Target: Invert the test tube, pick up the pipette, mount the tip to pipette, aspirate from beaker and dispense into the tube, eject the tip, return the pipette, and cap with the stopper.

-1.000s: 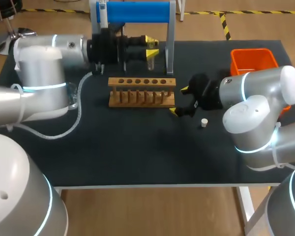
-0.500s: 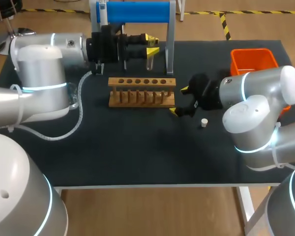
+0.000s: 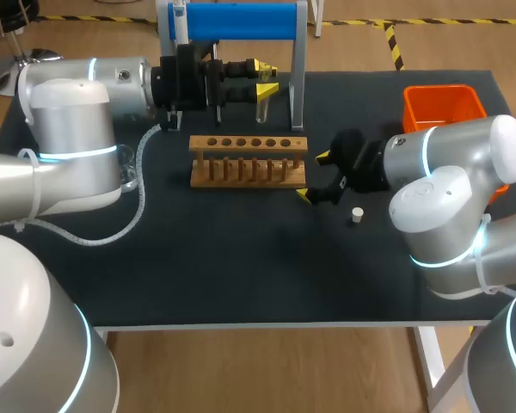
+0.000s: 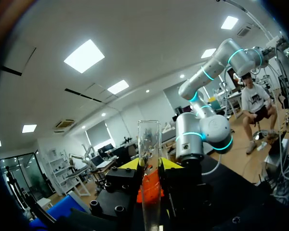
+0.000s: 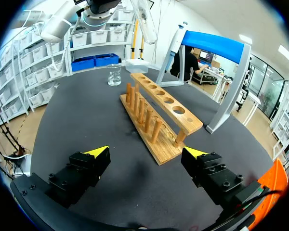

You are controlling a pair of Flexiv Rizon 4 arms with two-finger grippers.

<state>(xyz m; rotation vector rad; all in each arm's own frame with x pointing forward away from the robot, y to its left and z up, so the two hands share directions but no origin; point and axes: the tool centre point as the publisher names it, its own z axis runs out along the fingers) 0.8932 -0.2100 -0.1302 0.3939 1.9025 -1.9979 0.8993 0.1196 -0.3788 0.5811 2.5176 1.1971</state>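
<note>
While the first step is in hand, you see the left gripper [image 3: 265, 77] closed on the clear glass test tube [image 4: 149, 144], one yellow-tipped finger on each side of the glass, holding it in the air behind the slotted wooden rack [image 3: 248, 161] and in front of the blue-topped metal stand [image 3: 239, 21]. In the left wrist view the tube's open rim points up toward the ceiling, so you may judge the turning-over to be done or nearly done. The tube is not yet set into any hole of the rack. The right gripper [image 3: 313, 176] hovers low over the black table [image 3: 241, 267] just beside the rack's right end, its fingers spread wide and holding nothing. Every later step looks untouched. The white pipette [image 5: 176, 40] hangs on the stand, and whether it carries a tip cannot be made out. The clear glass beaker [image 5: 114, 75] stands on the table beyond the rack's far end as the right wrist view shows it. The small white stopper [image 3: 357, 215] sits upright on the table near the right gripper, apart from it. The orange plastic bin [image 3: 443, 105] waits at the table's right side, partly behind the right arm. Expect seating the tube, then pipetting, ejecting, returning and capping, all yet to come
</note>
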